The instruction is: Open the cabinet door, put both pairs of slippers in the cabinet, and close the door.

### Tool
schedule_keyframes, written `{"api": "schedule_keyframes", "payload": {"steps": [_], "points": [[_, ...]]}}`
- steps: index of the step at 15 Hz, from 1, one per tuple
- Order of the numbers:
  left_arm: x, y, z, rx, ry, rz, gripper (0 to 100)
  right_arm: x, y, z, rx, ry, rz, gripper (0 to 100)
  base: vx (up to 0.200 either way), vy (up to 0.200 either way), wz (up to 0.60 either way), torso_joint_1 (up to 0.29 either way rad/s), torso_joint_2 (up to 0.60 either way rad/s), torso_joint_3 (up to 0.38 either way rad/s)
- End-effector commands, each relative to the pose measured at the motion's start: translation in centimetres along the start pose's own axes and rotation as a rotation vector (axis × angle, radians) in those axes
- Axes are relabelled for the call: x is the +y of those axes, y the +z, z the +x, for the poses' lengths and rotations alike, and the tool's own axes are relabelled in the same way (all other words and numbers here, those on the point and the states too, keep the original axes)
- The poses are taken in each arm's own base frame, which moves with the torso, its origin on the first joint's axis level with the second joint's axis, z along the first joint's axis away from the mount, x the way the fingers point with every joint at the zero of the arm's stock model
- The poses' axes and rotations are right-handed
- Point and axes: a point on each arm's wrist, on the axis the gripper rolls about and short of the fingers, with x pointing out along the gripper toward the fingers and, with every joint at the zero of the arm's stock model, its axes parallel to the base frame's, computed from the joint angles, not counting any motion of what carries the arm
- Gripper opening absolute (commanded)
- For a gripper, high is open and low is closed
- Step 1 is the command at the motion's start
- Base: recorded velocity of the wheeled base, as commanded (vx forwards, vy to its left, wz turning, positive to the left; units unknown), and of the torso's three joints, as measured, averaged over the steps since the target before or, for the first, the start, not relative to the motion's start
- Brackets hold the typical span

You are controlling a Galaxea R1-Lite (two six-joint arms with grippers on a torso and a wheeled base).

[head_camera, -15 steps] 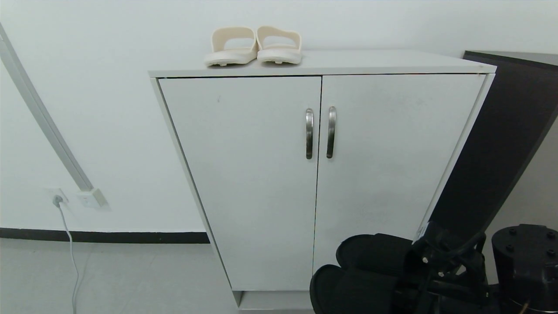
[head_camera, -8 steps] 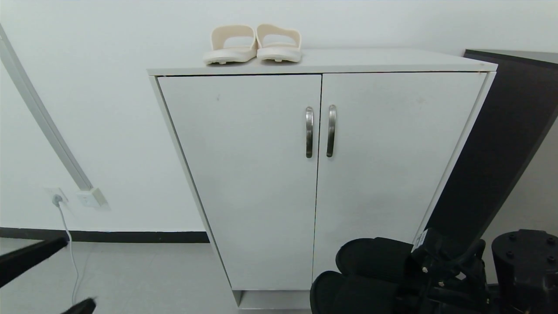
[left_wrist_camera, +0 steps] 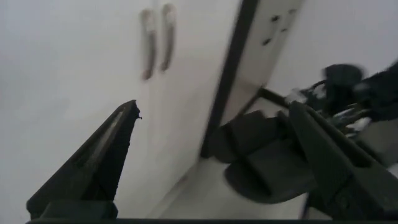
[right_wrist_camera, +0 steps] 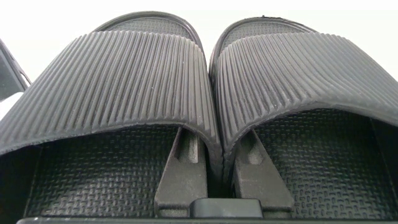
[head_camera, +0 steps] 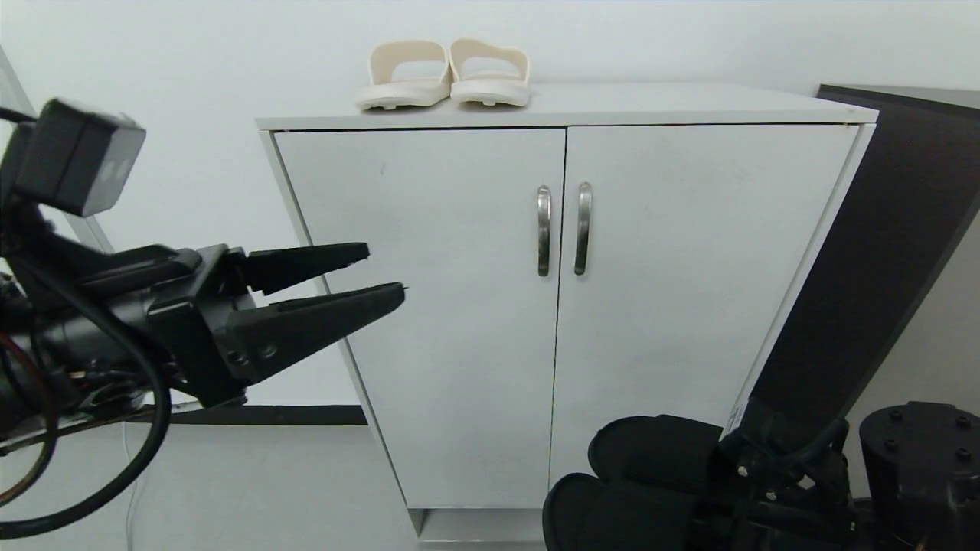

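black slippers (right_wrist_camera: 130, 81) clamped in right gripper (right_wrist_camera: 217, 168); left gripper (head_camera: 385, 269) gapes.

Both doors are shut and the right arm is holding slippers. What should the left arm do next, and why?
Probably ease the open left gripper across to the left door's metal bar handle and close on it. Both white cabinet doors are shut, and the right gripper is clamped on the black ribbed slippers.

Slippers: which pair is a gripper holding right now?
The black pair, clamped in the right gripper; the cream pair rests free on the cabinet top.
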Motion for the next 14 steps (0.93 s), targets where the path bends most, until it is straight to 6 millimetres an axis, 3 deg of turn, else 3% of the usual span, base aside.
{"api": "schedule_keyframes", "payload": {"steps": [1, 6, 10, 14], "points": [[-0.2, -0.2, 4.2, 0.037, -0.115, -0.059, 100, 0.0, -0.2, 0.2, 0.011, -0.001, 0.000, 0, 0.000, 0.000, 0.00, 0.000, 0.00, 0.000], [-1.1, -0.6, 9.9, 0.074, -0.239, -0.098, 100, -0.1, -0.2, 0.3, 0.010, -0.005, 0.004, 0, 0.000, 0.000, 0.00, 0.000, 0.00, 0.000], [-2.0, 0.2, 14.6, 0.053, -0.226, -0.251, 100, -0.2, -0.3, 0.6, 0.017, -0.009, 0.005, 0, 0.000, 0.000, 0.00, 0.000, 0.00, 0.000], [-1.5, -0.6, 17.5, 0.090, -0.125, -0.274, 100, -0.2, -0.3, 0.7, 0.020, -0.009, 0.005, 0, 0.000, 0.000, 0.00, 0.000, 0.00, 0.000]]}}
